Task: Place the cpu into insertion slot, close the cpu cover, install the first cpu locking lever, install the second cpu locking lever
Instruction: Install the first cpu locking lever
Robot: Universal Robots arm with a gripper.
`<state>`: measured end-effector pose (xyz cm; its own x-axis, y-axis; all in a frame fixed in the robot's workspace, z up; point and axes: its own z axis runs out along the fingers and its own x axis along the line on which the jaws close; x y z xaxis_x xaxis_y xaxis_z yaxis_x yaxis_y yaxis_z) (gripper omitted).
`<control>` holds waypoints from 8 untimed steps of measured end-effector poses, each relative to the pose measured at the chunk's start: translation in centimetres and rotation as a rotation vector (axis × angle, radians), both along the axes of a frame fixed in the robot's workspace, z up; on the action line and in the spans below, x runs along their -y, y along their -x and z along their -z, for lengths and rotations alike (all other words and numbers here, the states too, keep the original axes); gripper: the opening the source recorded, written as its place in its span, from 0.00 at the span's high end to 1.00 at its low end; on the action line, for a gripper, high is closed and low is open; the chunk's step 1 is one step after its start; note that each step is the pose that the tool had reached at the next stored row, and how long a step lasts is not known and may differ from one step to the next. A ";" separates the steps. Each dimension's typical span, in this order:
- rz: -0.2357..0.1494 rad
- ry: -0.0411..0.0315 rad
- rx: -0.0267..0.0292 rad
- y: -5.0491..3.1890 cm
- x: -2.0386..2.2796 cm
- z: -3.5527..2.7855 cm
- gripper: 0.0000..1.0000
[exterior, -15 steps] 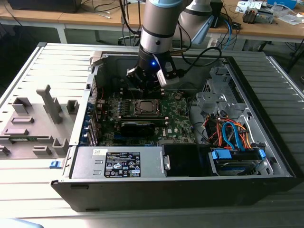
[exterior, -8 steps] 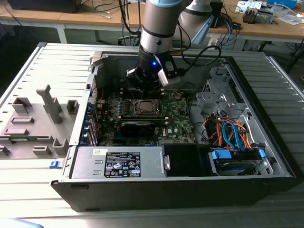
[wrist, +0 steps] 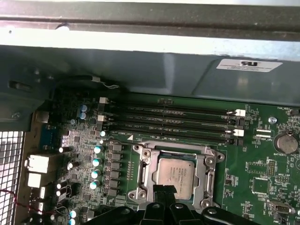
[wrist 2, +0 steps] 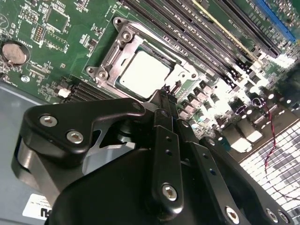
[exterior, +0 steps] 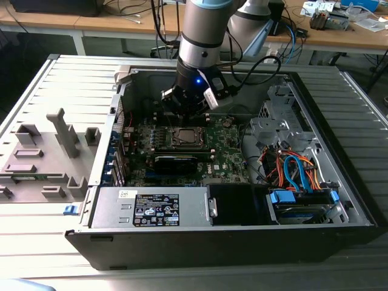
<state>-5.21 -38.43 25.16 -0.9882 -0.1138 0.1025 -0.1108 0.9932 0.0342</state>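
- I see the cpu (wrist 2: 143, 74) already lying in the insertion slot (wrist: 144, 169), with the cpu cover (wrist 2: 123, 43) down around it as a silver frame; in the exterior view the socket sits near the middle of the motherboard (exterior: 227, 145), just in front of the arm.
- My gripper (wrist 2: 168, 92) is clenched to a narrow tip, holding nothing, poised just beside the socket's edge in both wrist views.
- I cannot make out either locking lever clearly, so I'd call the cover lowered but not confirmed locked.
- Risk one: the tip slipping off a thin lever and scraping the capacitors (wrist: 96, 161) on the far side of the socket.
- Risk two: pressing the cover if the chip sits slightly skewed, which I judge could bend socket pins.
- Risk three: the wrist body brushing the memory slots (wrist: 168, 124) just beyond the socket.
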 end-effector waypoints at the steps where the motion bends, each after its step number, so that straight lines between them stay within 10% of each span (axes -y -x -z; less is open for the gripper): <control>1: 0.000 0.0001 0.0000 0.00 0.00 0.00 0.89; 4: 0.000 0.0001 0.0002 0.00 0.00 0.00 0.89; 5: 0.000 0.0005 0.0082 0.01 -0.01 0.01 0.89; 8: 0.000 0.0024 0.0593 0.00 0.00 0.07 0.89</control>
<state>-5.21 -38.43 25.09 -0.9925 -0.1137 0.0440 -0.1127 0.9933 0.0252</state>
